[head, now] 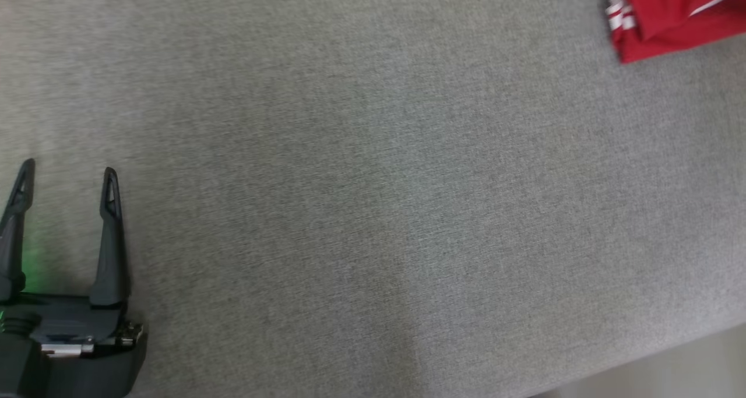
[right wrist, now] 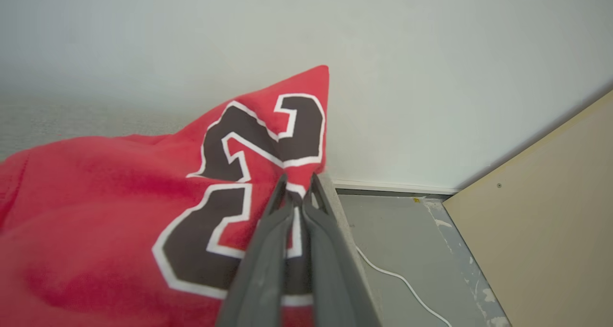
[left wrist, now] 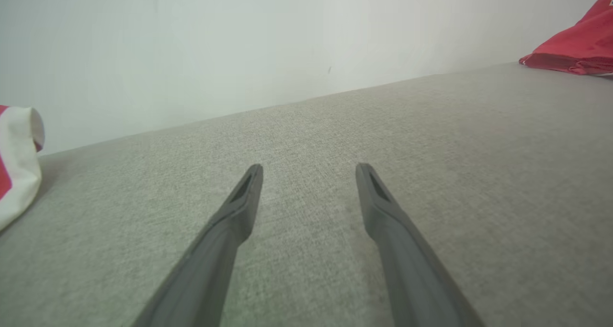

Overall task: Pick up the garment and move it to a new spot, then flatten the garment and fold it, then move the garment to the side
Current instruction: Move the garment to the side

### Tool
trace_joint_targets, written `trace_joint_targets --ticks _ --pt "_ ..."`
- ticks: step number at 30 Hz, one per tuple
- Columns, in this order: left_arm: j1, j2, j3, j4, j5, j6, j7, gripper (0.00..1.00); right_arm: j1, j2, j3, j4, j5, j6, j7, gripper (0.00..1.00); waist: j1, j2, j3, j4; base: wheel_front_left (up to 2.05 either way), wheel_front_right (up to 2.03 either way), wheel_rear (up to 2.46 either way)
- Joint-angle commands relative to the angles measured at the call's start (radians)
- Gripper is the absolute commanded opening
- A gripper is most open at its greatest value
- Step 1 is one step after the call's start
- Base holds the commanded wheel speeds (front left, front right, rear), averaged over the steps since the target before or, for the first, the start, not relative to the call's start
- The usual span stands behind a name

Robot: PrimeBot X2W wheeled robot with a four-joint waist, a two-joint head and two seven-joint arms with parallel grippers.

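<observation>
Grey woven cloth covers the wide surface [head: 373, 200] before us, and a plain pale wall [left wrist: 191, 49] rises behind its far edge. From the head view we see the red fabric garment [head: 670, 13] at the far right corner of the surface, bunched, with white lettering along one side. The middle of the surface around it is bare grey weave.

Our left jaws sit near the front left corner, low over the cloth. Their two long dark fingers [head: 111, 240] are spread wide apart with nothing between them. In the left wrist view those fingers [left wrist: 230, 231] point across the bare surface toward the wall. There the garment [left wrist: 574, 49] shows far off to the right, sloping upward from the surface. A white and red piece of cloth [left wrist: 17, 174] sits at that view's left border.

Our right jaws are pressed together, the fingers [right wrist: 268, 250] almost touching along their length. Their tips meet the garment [right wrist: 96, 183] at its edge and pinch the fabric, which rises to a peak beyond them. A large dark number outlined in white runs across the red fabric there. Just beside the fingers the surface ends at its right edge. Below it we see a grey floor [right wrist: 397, 231], a thin white cable [right wrist: 407, 281] and a beige panel [right wrist: 541, 212].
</observation>
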Motion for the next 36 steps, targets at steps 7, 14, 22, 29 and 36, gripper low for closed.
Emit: trace_joint_targets --ticks 7,14,22,29,36 --pt "-0.001 0.002 -0.01 -0.003 0.006 0.007 -0.003 1.0 -0.062 -0.068 0.018 0.008 -0.021 -0.003 0.03 0.0 -0.0001 -0.0002 0.039 -0.017 0.0 0.0 0.0" --pt "-0.004 0.0 -0.01 -0.004 0.004 0.016 -0.002 1.0 -0.099 -0.072 0.022 0.045 -0.034 -0.003 0.044 0.0 -0.0001 -0.0002 0.054 -0.007 0.0 0.0 0.0" --pt "-0.014 -0.016 -0.02 0.007 -0.007 0.024 -0.002 1.0 -0.11 -0.035 -0.013 0.106 -0.074 -0.003 -0.06 1.0 -0.0001 -0.0002 0.015 0.021 0.0 0.0 0.0" --pt "-0.013 -0.052 -0.033 0.044 -0.025 0.029 -0.003 1.0 -0.044 0.009 -0.031 0.035 -0.095 -0.003 -0.106 1.0 -0.0001 -0.0002 -0.097 0.054 0.0 0.0 0.0" --pt "0.016 -0.098 -0.025 0.09 -0.056 0.028 -0.003 1.0 0.091 0.06 -0.12 -0.129 -0.127 -0.003 -0.109 1.0 -0.0001 -0.0002 -0.222 0.097 0.0 0.0 0.0"
